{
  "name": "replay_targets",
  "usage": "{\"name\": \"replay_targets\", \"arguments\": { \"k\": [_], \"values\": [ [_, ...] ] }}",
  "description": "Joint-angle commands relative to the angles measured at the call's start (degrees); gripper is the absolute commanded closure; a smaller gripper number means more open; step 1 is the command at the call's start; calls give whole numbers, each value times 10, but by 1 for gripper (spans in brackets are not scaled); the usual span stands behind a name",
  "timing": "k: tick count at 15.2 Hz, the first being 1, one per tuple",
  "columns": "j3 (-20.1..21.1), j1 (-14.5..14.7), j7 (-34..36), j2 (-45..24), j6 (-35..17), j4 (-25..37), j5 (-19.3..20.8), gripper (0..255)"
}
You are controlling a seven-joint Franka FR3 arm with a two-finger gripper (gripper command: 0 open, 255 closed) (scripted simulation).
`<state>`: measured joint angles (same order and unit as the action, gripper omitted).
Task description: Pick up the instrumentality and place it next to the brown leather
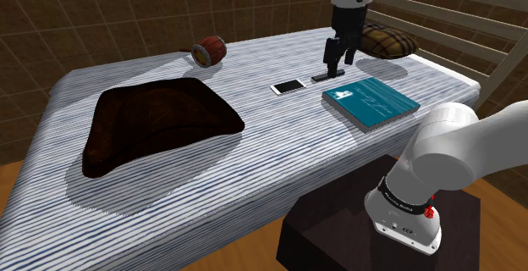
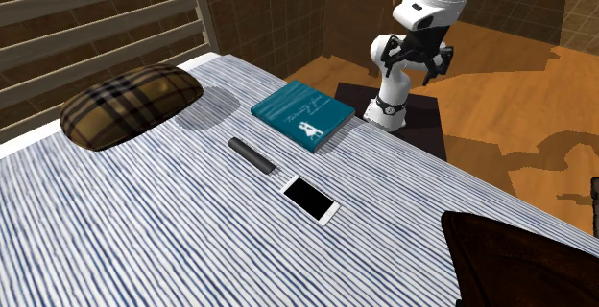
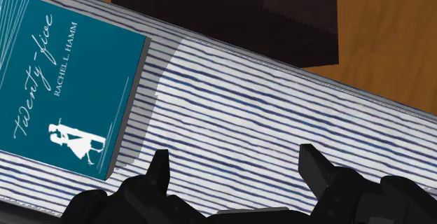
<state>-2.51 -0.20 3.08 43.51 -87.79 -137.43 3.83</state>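
While our gripper (image 3: 234,157) is hanging wide open and empty, we are seeing the dark bar (image 1: 326,77) lying mid-bed (image 1: 279,159). The brown leather (image 1: 156,121) is resting toward the bed's foot end.

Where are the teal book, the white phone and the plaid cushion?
Teal rectangular book (image 1: 371,103): shoulder view, cover's middle.
White flat phone (image 2: 309,199): second exterior view, black screen.
Brown plaid cushion (image 2: 131,104): second exterior view, top middle.

Teal book (image 3: 63,75) on striped cover (image 3: 266,117), jaws apart, dark stand (image 3: 280,19) beyond
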Motion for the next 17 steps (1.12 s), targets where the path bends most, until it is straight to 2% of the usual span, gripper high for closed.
{"name": "replay_targets", "arguments": {
  "k": [1,9,17],
  "values": [
    [0,0,0,0,0,0,0,0],
    [-123,-5,-213,17,-85,-68,103,0],
    [-264,7,-423,-54,-201,-65,184,0]
  ]
}}
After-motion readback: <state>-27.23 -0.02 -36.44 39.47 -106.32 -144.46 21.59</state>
